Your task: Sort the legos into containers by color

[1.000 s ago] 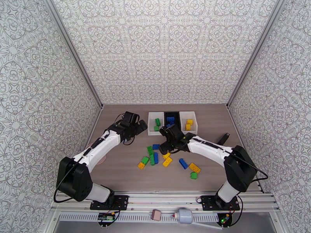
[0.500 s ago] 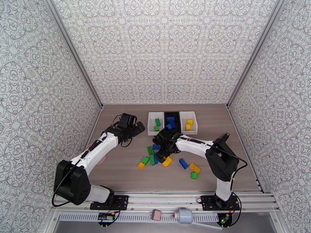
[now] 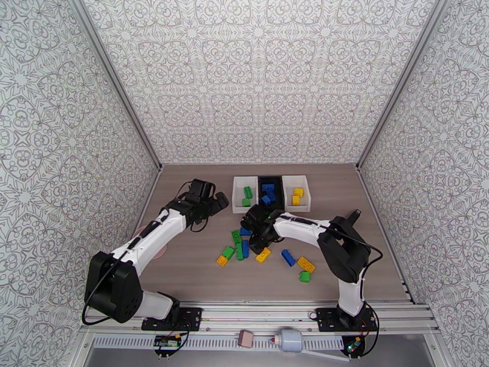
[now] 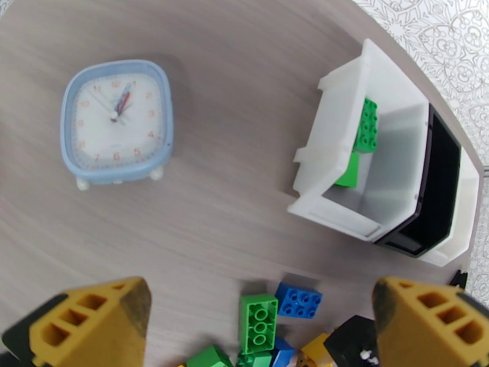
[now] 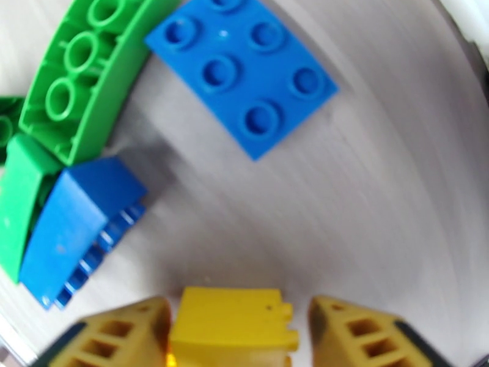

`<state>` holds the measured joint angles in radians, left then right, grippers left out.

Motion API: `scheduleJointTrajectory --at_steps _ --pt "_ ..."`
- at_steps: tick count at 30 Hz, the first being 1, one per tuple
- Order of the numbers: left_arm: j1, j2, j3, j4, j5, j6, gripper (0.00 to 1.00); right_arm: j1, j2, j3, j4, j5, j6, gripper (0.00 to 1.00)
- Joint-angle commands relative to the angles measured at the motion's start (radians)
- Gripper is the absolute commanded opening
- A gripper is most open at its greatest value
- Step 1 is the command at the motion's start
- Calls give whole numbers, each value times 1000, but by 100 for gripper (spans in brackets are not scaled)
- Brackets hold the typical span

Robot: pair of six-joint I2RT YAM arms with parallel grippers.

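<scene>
Now right gripper (image 5: pixel 238 316) bracketing yellow brick (image 5: pixel 229 334) on table (image 5: pixel 367 209), just short of bins. Jaws partly open: one pad (image 5: pixel 131 331) touching, gap showing at other. Advising centring before squeezing, lifting straight, heading for right-hand white bin (image 3: pixel 307 197). Left gripper (image 4: pixel 260 301) hovering wide open, empty.

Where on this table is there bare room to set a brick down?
Bare: the strip between bins and back wall; the wood between clock and left white bin; the near strip between legos and table edge. Crowded: mid-table, where the legos cluster around the right gripper.
</scene>
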<state>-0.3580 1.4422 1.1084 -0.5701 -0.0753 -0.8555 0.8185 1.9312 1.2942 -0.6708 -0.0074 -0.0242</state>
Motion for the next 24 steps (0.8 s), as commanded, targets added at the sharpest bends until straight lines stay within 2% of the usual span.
scheduleJointTrajectory --at_steps 1,7,13,20,24 --pt "2 6 2 29 19 3 100 -3 0 21 -10 20 3 52" --pt "1 -3 -11 60 45 31 100 -7 -50 6 -2 8 17 47" --pt "-10 -57 -86 235 138 122 100 -34 -184 -91 93 6 70 45" --pt "-83 -83 -128 358 135 340 100 -156 -368 -234 272 45 223 43" --pt "-134 -81 -132 407 193 472 100 -250 -430 -270 336 71 318 43"
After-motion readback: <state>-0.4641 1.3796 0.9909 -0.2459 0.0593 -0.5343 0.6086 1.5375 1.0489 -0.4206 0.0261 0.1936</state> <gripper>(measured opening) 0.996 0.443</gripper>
